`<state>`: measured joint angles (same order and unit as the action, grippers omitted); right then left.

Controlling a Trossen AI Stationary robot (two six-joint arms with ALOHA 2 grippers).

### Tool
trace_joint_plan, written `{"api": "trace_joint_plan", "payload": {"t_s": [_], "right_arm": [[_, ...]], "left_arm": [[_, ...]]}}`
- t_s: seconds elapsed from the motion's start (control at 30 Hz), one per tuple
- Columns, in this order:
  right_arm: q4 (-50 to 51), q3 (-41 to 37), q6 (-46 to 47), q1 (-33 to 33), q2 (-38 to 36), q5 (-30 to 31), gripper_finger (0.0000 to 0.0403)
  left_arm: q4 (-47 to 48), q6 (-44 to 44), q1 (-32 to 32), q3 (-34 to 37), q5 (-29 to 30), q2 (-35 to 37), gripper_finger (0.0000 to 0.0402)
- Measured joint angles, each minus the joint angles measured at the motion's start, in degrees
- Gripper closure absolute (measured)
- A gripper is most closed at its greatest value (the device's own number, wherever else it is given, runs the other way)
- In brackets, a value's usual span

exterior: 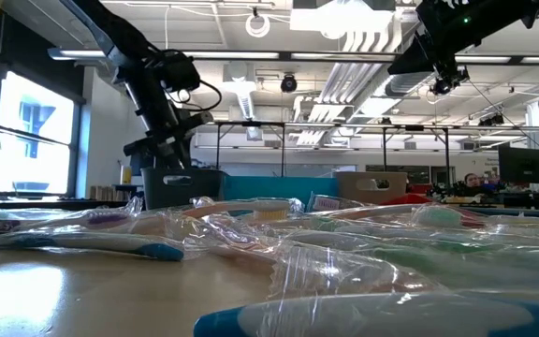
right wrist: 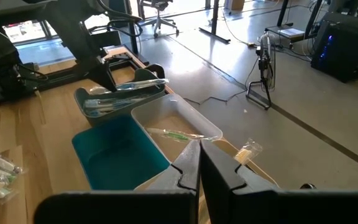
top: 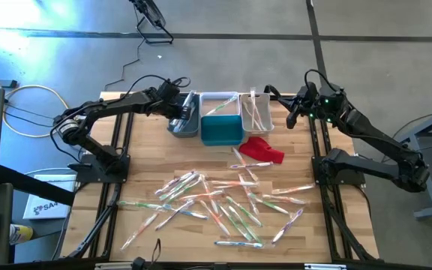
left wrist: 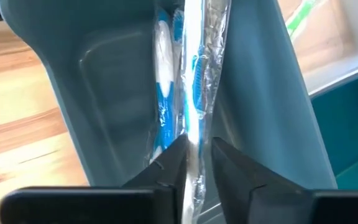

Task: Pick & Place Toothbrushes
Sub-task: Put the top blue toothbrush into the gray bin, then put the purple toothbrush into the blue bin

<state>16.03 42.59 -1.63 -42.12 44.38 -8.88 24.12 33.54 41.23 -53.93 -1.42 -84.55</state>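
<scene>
Many wrapped toothbrushes (top: 223, 202) lie scattered flat on the table's near half. Several bins stand at the far middle: a grey bin (top: 184, 125), a white bin (top: 210, 97), a teal bin (top: 221, 133) and a pale bin (top: 265, 124) with toothbrushes in it. My left gripper (left wrist: 199, 163) is over the grey bin (left wrist: 98, 81), letting go of a blue-and-white toothbrush (left wrist: 194, 93). Another blue toothbrush (left wrist: 162, 81) lies beside it in the bin. My right gripper (right wrist: 199, 168) is shut on nothing and hovers above the pale bin's far right side (top: 291, 112). My left gripper is loosening its hold on the wrapped blue-and-white toothbrush near one end (left wrist: 194, 146) between its two fingers (left wrist: 171, 163), which lie in line with its length. The rest of the brush stretches away from the fingers into the grey bin, alongside the other blue toothbrush.
A red cloth (top: 263, 150) lies on the table just near of the bins, at the right of the teal one. A green toothbrush (right wrist: 176, 134) rests in the white bin. The bins stand close together. Bare wood shows at the table's left side (top: 137, 150).
</scene>
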Motion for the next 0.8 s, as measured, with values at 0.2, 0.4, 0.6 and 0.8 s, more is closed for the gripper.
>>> {"api": "trace_joint_plan", "payload": {"t_s": [0.2, 0.4, 0.6, 0.8], "right_arm": [[0.0, 0.0, -0.1, 0.0, 0.0, 0.0, 0.0398], [0.0, 0.0, -0.2, 0.0, 0.0, 0.0, 0.0398], [0.0, 0.0, -0.2, 0.0, 0.0, -0.2, 0.0398], [0.0, 0.0, -0.2, 0.0, 0.0, -0.2, 0.0398]], "left_arm": [[-0.2, -0.5, 0.0, 0.0, -0.2, 0.0, 0.0281], [-0.5, -0.3, 0.0, 0.0, -2.7, 0.0, 0.0278], [-0.5, -1.3, 0.0, 0.0, -3.8, 0.0, 0.0278], [-0.5, -4.3, -0.6, -1.2, -3.6, 3.5, 0.0278]]}}
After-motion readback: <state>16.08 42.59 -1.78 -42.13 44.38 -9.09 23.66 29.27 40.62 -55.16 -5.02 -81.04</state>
